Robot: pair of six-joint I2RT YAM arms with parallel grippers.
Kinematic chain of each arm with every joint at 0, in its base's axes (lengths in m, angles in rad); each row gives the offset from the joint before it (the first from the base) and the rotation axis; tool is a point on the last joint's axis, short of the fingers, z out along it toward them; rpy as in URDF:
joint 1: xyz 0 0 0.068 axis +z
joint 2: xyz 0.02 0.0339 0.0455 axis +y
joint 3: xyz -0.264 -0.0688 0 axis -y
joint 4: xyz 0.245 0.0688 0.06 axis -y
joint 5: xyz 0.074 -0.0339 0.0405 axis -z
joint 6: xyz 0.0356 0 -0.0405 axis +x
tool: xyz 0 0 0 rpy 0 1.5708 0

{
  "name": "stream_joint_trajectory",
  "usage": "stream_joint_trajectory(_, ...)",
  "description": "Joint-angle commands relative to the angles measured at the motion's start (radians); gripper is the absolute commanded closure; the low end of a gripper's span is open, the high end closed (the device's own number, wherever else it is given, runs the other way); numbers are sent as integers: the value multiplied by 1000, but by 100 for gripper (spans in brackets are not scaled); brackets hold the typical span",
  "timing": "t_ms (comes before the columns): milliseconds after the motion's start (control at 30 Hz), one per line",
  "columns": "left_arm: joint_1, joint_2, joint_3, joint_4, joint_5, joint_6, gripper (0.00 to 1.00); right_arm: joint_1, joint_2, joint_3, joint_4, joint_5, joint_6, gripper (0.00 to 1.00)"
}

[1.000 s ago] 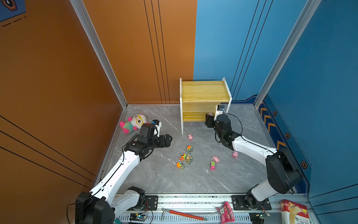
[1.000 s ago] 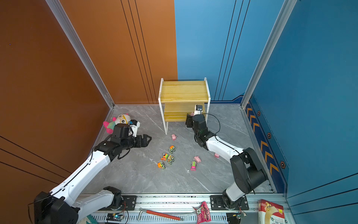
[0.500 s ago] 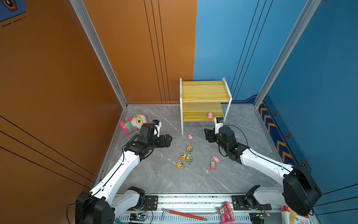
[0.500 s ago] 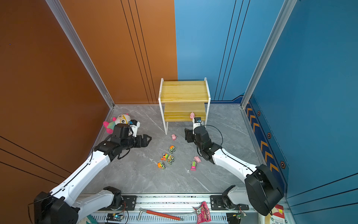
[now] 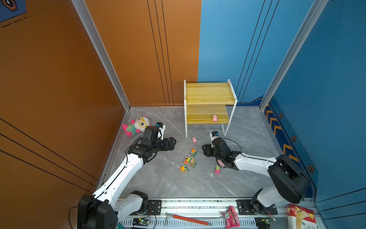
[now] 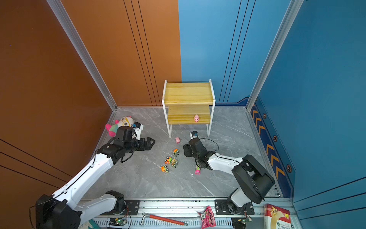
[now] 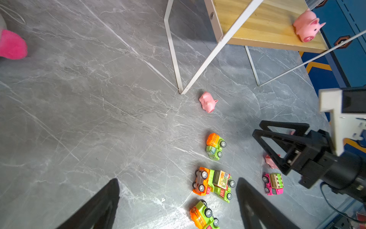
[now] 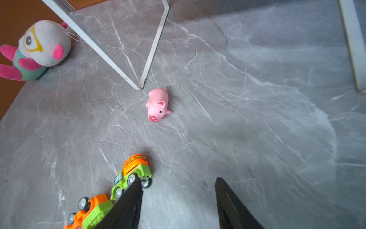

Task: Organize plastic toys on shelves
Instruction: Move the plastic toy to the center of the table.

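Shelves (image 5: 208,93) at the back of the grey desk (image 5: 158,184), shown in both top views: two yellowish boards in a white frame, the upper board bare. First pig (image 5: 214,118) stands on the lower board, near its front edge and toward the rack's right side. Second pig (image 5: 194,140) lies on its side on the desk, just in front of the rack's front left leg and not touching it. Farther forward of that leg are four orange-and-green trucks: lone truck (image 5: 193,152) nearest the rack, then orange truck (image 5: 186,160) touching boxed truck (image 5: 193,163), then last truck (image 5: 184,169). Pink truck (image 5: 217,170) lies forward of the rack's right half. Third pig (image 7: 270,161) is just beside it on the rack side, partly hidden by the right arm. Left pincer (image 5: 174,141) hovers left of the rack's front left leg, jaws wide and empty. Right pincer (image 5: 204,150) is low over the desk in front of the rack, beside the lone truck. Its jaws are parted more narrowly, with nothing between them. Whether its finger (image 8: 126,206) touches that truck cannot be told. Plush doll (image 5: 138,125) lies well left of the rack, by the orange wall.
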Motion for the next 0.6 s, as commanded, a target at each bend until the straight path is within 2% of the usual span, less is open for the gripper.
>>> stream_joint_trajectory(0, 8, 6, -8, -1, 18, -2, 8, 22, 75, 50, 118, -1, 86, 44)
stream_joint_trajectory(267, 8, 8, -8, -1, 16, 0, 8, -2, 210, 87, 318, -57, 223, 46)
stream_joint_trajectory(567, 9, 12, -8, -1, 19, 0, 8, -44, 301, 158, 343, -78, 262, 48)
